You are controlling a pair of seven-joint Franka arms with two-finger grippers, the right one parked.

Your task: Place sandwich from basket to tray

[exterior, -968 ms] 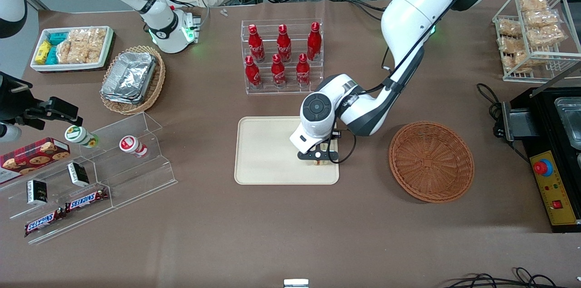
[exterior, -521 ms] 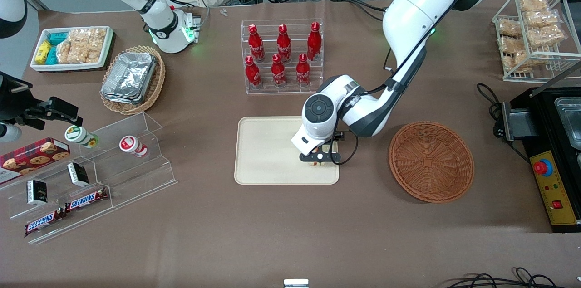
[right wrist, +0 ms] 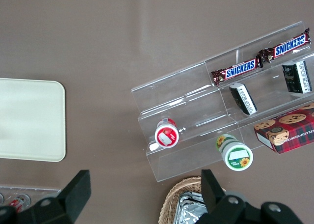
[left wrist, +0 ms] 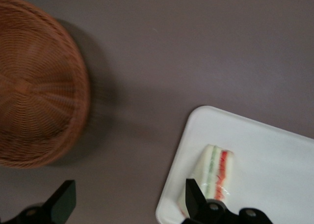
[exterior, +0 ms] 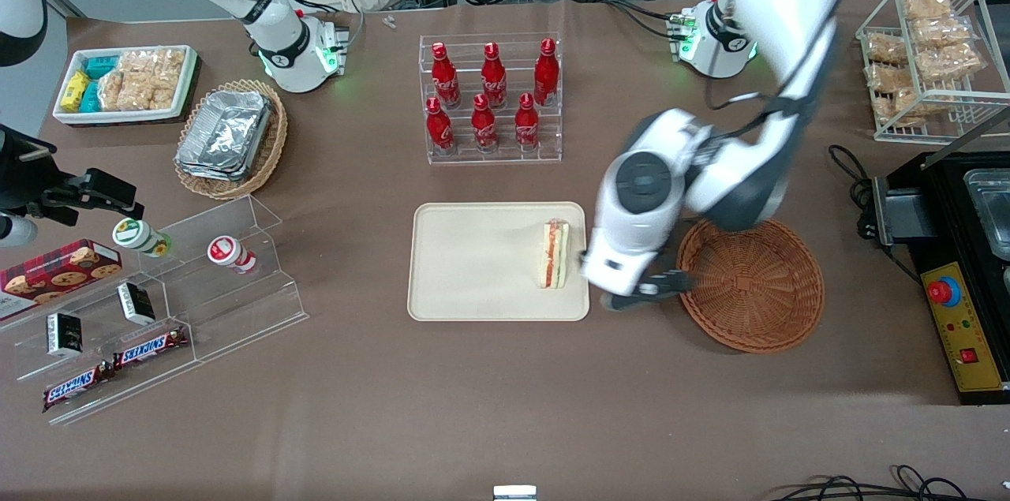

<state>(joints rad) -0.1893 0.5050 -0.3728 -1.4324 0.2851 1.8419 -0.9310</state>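
Note:
The sandwich (exterior: 553, 254) lies on the cream tray (exterior: 473, 264), close to the tray edge nearest the basket, with its red and green layers showing. The reddish-brown wicker basket (exterior: 757, 288) stands beside the tray and holds nothing. My left gripper (exterior: 643, 294) hangs over the bare table between tray and basket, open and holding nothing. In the left wrist view the sandwich (left wrist: 216, 172) rests on the tray (left wrist: 274, 150) beside one black fingertip (left wrist: 194, 199). That view's basket (left wrist: 34, 86) is apart from the gripper (left wrist: 128, 204), whose jaws stand wide apart.
A clear rack of red bottles (exterior: 491, 99) stands farther from the front camera than the tray. Toward the parked arm's end are a tiered acrylic stand with snacks (exterior: 158, 304) and a tan basket of foil containers (exterior: 233, 138). A black machine (exterior: 963, 248) sits at the working arm's end.
The gripper has let go of the sandwich and swung off the tray toward the basket. The sandwich stays on the tray, now uncovered.

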